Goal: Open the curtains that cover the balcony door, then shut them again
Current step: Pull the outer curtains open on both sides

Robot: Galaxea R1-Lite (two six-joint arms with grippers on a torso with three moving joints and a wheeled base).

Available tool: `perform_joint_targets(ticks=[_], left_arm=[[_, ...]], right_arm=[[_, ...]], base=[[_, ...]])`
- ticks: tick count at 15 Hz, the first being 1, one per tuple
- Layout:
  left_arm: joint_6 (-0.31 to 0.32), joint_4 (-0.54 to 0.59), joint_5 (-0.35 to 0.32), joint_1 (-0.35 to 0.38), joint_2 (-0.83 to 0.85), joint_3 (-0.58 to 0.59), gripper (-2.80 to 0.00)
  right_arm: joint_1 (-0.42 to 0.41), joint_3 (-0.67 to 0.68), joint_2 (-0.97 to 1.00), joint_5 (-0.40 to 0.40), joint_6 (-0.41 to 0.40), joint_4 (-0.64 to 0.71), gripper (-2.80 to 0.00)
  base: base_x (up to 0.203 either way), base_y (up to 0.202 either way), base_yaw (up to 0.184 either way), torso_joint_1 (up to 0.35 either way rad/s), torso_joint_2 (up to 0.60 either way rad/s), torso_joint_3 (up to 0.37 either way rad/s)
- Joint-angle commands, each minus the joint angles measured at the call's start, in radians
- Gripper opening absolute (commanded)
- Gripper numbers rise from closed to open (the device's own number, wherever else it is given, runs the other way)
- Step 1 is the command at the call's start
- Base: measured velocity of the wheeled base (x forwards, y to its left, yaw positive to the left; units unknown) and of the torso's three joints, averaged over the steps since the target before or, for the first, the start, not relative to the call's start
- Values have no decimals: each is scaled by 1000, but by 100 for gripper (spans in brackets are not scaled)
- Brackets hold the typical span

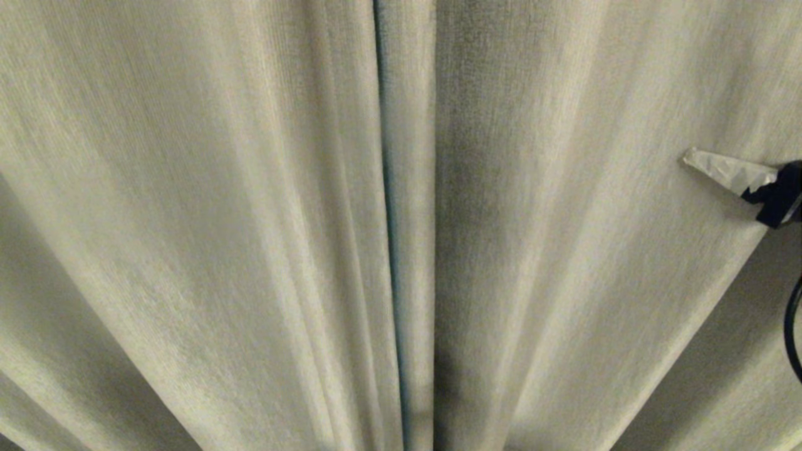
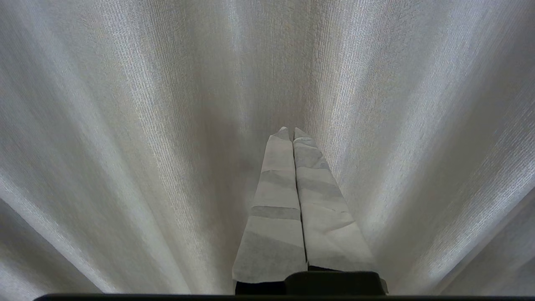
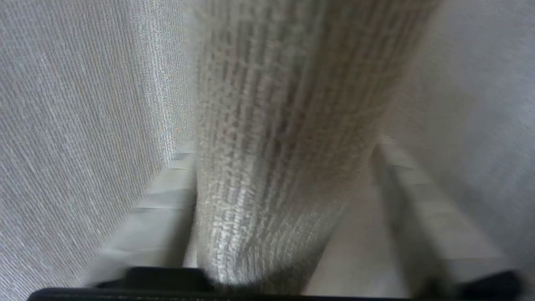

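The curtains (image 1: 250, 219) hang shut in thick beige woven folds and fill every view. A dark seam (image 1: 388, 238) runs down the middle where two panels meet. The balcony door is hidden behind them. At the right edge of the head view, one taped finger (image 1: 720, 168) of my right gripper reaches against the cloth. In the right wrist view, my right gripper (image 3: 284, 144) stands open around a bulging fold (image 3: 271, 175), with a gap beside the fold on one side. My left gripper (image 2: 289, 130) is shut, empty, and points at the curtain (image 2: 125, 125).
A black cable (image 1: 792, 332) loops down at the right edge of the head view beside the right arm's black wrist (image 1: 780, 194). Cloth stands close in front on all sides.
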Motion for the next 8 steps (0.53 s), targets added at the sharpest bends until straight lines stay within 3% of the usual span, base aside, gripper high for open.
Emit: perform_joint_targets(ticks=[1,8], left_arm=[[0,0,0,0,0,0,-280],[0,0,0,0,0,-1,-280]], right_arm=[[0,-1,4,2,1,-4,-280],[-1,-62,6,2,67,-3,-280]], base=[[0,0,0,0,0,0],[0,0,0,0,0,0]])
